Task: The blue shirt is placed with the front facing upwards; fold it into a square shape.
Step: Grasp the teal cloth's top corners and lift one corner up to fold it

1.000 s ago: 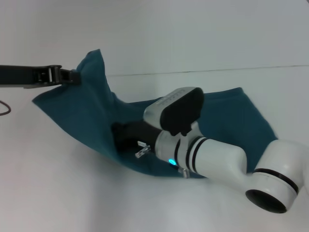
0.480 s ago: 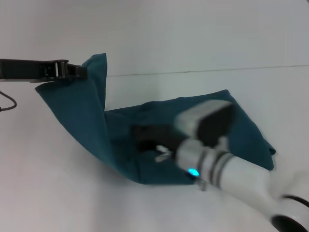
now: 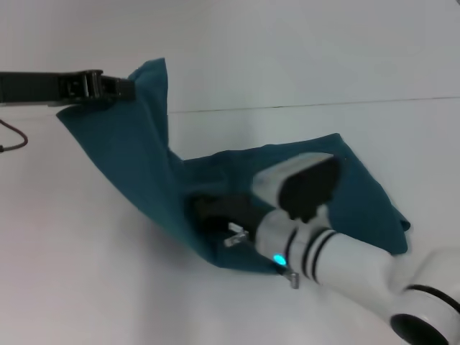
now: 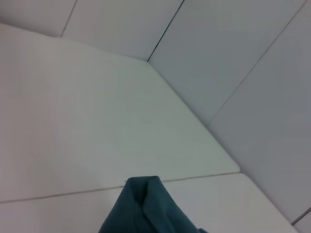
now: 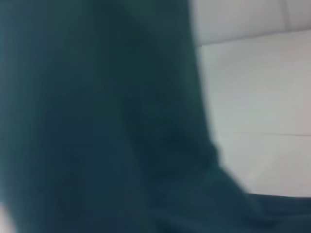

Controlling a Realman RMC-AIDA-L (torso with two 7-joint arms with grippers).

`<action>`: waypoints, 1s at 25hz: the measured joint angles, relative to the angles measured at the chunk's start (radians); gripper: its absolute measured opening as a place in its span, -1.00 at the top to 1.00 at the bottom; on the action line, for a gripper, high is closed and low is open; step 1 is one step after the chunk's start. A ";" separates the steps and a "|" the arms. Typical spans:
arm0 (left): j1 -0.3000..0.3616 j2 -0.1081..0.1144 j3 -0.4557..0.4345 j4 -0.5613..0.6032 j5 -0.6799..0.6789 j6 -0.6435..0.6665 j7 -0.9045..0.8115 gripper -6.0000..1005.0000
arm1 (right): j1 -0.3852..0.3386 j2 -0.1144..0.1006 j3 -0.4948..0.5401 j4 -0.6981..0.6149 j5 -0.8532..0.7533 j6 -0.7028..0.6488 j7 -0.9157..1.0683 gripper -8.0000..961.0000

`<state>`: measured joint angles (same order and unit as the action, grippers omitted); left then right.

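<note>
- The left hand is clamped on an upper edge of the blue shirt, holding that side raised above the white tabletop.
- The rest of the shirt lies on the tabletop.
- The right hand presses low into the cloth; whether it is apart or together cannot be told.

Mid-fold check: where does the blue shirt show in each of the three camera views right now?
Head view: blue shirt across the centre, one corner lifted at upper left by the left hand.
Left wrist view: only a raised tip at the bottom edge.
Right wrist view: fabric fills most of the frame.
Shared landmark: white table.
</note>
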<state>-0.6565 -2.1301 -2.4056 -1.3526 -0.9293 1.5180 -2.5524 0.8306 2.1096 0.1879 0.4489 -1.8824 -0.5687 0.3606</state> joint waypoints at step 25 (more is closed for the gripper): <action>-0.011 -0.003 0.004 0.010 -0.037 -0.022 0.022 0.87 | -0.076 -0.013 0.136 0.058 -0.102 -0.062 0.003 0.98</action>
<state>-0.6678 -2.1335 -2.4019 -1.3429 -0.9662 1.4960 -2.5307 0.7548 2.0969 0.3236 0.5067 -1.9845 -0.6309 0.3638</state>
